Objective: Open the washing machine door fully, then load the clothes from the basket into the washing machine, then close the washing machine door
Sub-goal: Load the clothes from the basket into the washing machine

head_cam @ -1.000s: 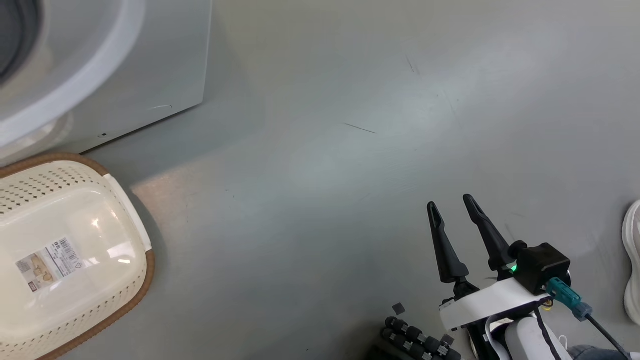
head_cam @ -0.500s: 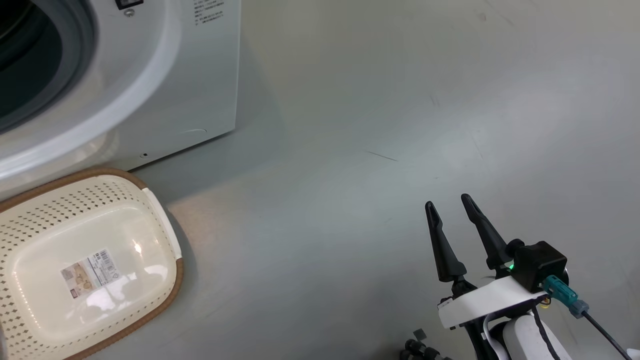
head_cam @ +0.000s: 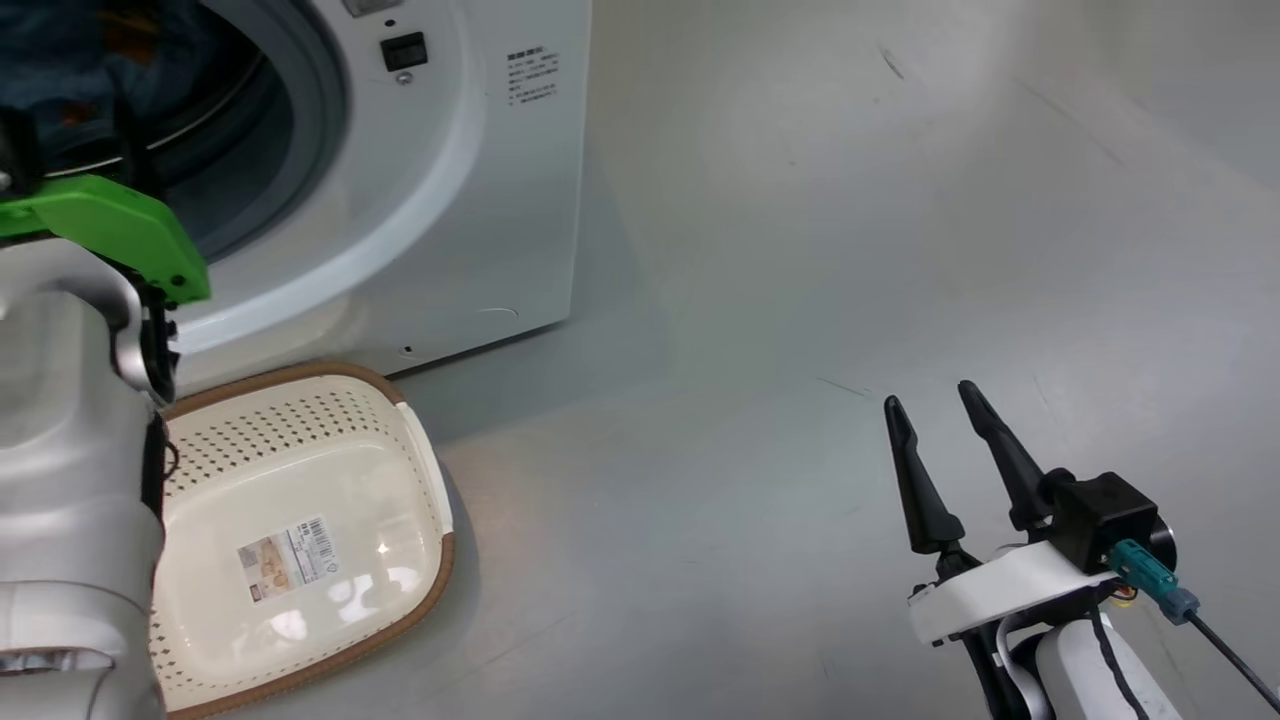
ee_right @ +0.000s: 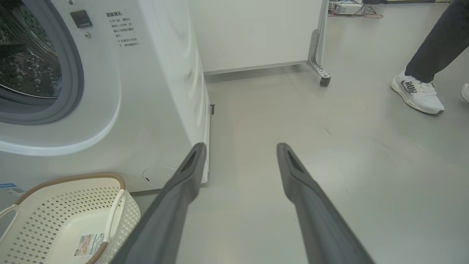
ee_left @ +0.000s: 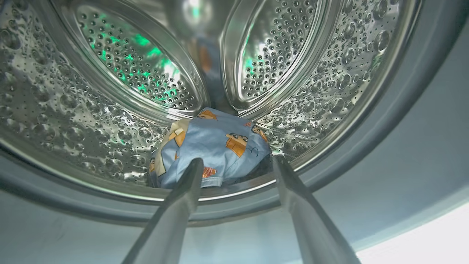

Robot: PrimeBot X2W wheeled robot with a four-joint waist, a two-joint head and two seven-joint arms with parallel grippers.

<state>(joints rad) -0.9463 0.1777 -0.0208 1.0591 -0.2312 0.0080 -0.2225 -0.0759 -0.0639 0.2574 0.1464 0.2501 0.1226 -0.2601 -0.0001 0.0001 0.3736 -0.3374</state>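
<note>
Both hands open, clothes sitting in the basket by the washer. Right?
No. The basket is empty; the clothes lie in the drum of the washing machine, per the left wrist view. Left hand and right hand are open.

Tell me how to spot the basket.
Find the big white washing machine with its round opening. On the grey floor right in front of it sits the basket. It is cream with little holes, a brown rim and a sticker inside.
</note>
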